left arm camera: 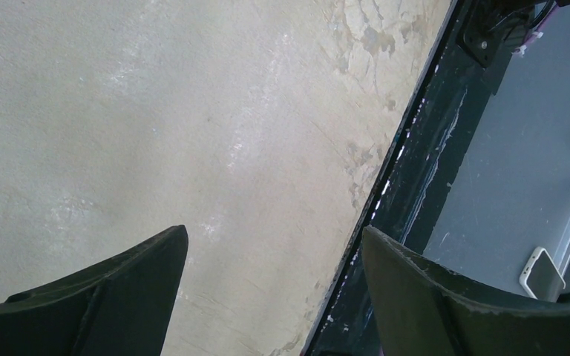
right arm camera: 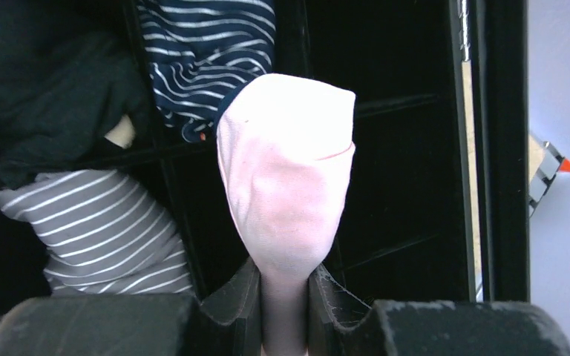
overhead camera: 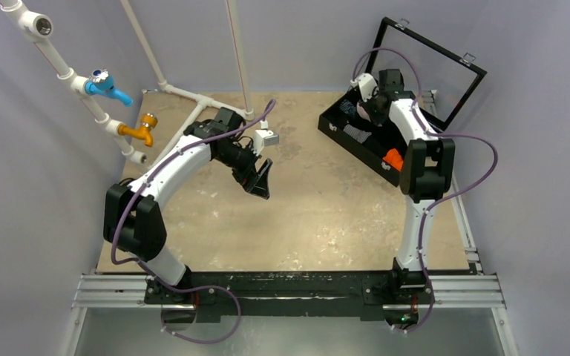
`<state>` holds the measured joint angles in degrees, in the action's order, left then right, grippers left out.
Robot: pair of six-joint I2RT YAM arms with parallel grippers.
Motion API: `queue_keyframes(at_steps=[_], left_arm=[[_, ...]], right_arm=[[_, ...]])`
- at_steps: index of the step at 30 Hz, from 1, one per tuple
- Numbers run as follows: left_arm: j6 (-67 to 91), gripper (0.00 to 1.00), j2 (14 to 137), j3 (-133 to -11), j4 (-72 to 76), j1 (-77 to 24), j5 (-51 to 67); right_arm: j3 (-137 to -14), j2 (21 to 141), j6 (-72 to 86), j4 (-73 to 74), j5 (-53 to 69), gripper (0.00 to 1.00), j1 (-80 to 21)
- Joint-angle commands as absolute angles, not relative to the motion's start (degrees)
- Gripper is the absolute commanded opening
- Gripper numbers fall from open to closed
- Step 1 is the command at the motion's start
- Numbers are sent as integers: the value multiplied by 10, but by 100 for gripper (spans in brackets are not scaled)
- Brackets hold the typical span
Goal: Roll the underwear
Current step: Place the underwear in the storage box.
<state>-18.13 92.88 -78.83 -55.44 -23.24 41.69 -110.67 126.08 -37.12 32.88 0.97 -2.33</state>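
left claw (overhead camera: 261,180) hangs over the tan worktop (overhead camera: 326,215), jaws spread wide, holding nothing. farther back on the right, right claw (right arm camera: 286,289) is clenched on the pale pink fabric underwear (right arm camera: 286,178), bundled, held above an open black compartmented case (right arm camera: 501,148). grey white-striped rolled cloth (right arm camera: 104,222) and navy striped cloth (right arm camera: 208,52) lie in compartments beside it.
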Motion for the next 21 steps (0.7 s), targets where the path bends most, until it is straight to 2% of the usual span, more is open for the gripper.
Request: queue_keyframes(at_steps=[1,10,21], left_arm=[[-182,86,924,-788,-549,-228,421],[-182,85,934,-786,-548,-228,430],[-183,85,938,-787,-548,-228,435]], right_arm=[[-1120,1249,-382,325,1,0,-16],[-1101,1254,-380,338,1,0,-9],[-1189,1314,-369,431,-15,0,-13]])
